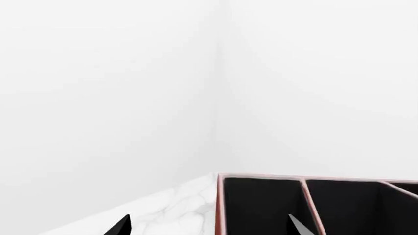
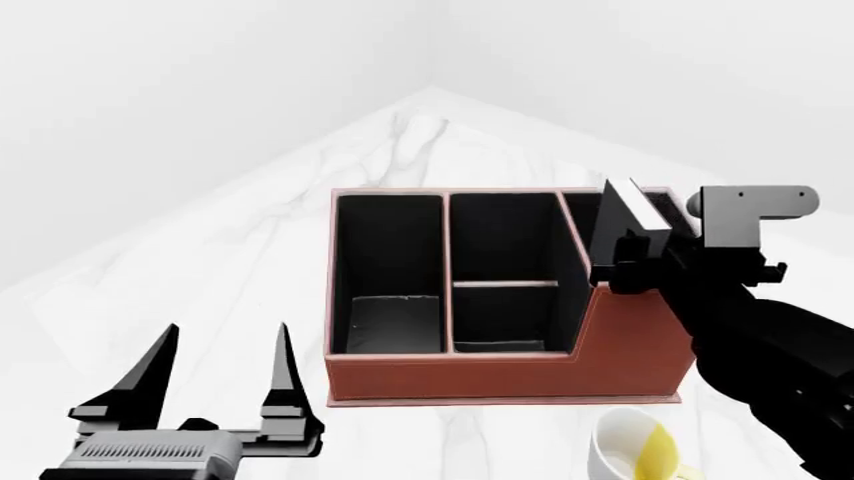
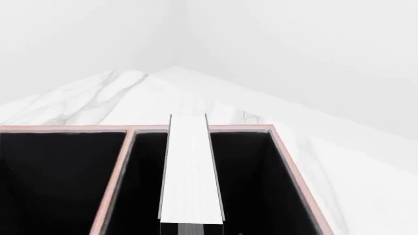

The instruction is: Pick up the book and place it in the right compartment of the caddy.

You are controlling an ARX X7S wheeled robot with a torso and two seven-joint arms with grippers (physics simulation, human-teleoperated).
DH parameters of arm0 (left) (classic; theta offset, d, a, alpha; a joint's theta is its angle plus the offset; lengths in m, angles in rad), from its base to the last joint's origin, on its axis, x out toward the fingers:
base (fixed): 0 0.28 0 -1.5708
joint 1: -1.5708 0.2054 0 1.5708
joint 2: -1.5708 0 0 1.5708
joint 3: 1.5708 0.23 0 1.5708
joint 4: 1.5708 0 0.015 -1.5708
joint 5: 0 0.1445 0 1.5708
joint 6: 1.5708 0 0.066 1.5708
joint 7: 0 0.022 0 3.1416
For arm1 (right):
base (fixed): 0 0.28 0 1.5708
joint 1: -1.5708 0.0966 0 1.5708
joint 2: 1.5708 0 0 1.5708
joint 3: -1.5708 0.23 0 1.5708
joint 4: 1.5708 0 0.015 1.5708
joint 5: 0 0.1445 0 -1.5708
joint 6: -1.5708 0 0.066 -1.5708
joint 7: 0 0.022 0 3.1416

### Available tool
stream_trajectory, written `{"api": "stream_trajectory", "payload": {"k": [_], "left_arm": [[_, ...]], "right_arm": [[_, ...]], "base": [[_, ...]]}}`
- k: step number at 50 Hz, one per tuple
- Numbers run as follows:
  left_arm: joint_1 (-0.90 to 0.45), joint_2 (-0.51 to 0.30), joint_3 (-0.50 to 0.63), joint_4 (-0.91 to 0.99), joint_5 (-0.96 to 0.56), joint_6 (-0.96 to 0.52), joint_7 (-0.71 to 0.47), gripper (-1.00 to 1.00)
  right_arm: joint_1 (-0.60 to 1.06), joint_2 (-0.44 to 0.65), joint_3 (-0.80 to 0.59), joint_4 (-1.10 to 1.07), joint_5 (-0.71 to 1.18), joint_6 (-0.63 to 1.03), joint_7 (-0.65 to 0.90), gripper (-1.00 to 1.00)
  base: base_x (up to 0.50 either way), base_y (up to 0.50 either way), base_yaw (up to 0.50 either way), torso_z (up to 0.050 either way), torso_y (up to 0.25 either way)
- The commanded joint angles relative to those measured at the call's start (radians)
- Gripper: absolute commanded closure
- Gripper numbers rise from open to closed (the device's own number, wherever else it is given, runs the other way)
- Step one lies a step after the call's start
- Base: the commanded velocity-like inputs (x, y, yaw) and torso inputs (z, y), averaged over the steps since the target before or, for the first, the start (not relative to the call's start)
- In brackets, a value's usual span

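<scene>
Two claws showing: right claw (image 2: 638, 262) is gripping the book (image 2: 627, 215) upright, page edges up, directly above the right compartment (image 3: 255, 186) of the caddy (image 2: 507, 372), prob so it drops between the walls. Book's looking thick, black covers, white pages. Left claw (image 2: 214, 385) is hanging open, empty, near-left over the counter (image 2: 200, 270).

The right compartment (image 2: 607, 215) is largely hidden in the head view by the book (image 2: 630, 225) and the right arm. The right gripper's (image 2: 641, 262) jaws cannot be made out there. The mug (image 2: 638, 447) is cut off by the bottom edge. Only two fingertips (image 1: 121, 226) of the left gripper are seen in the left wrist view.
</scene>
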Motion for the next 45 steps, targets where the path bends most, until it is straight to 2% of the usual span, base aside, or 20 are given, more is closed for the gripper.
{"api": "stream_trajectory", "payload": {"k": [1, 2, 30, 39, 45], "left_arm": [[-0.002, -0.002, 0.001, 0.000, -0.001, -0.001, -0.003, -1.00], [-0.002, -0.003, 0.002, 0.000, -0.001, -0.001, -0.003, -1.00], [-0.003, -0.007, 0.007, -0.001, -0.002, 0.001, -0.008, -1.00], [-0.003, -0.009, 0.009, -0.004, -0.002, 0.004, -0.008, -1.00], [-0.003, -0.010, 0.009, -0.003, 0.000, 0.007, -0.010, -1.00]], "right_arm": [[0.015, 0.000, 0.018, -0.005, -0.052, -0.001, -0.014, 1.00], [0.016, 0.003, 0.018, -0.010, -0.048, 0.004, -0.014, -1.00], [0.011, 0.009, 0.025, -0.026, -0.047, -0.002, -0.007, -1.00], [-0.003, 0.022, 0.055, -0.073, -0.059, -0.051, 0.010, -1.00], [-0.050, 0.044, 0.124, -0.184, -0.131, -0.219, 0.024, -1.00]], "base": [[0.00, 0.00, 0.00, 0.000, 0.000], [0.00, 0.00, 0.00, 0.000, 0.000], [0.00, 0.00, 0.00, 0.000, 0.000], [0.00, 0.00, 0.00, 0.000, 0.000], [0.00, 0.00, 0.00, 0.000, 0.000]]}}
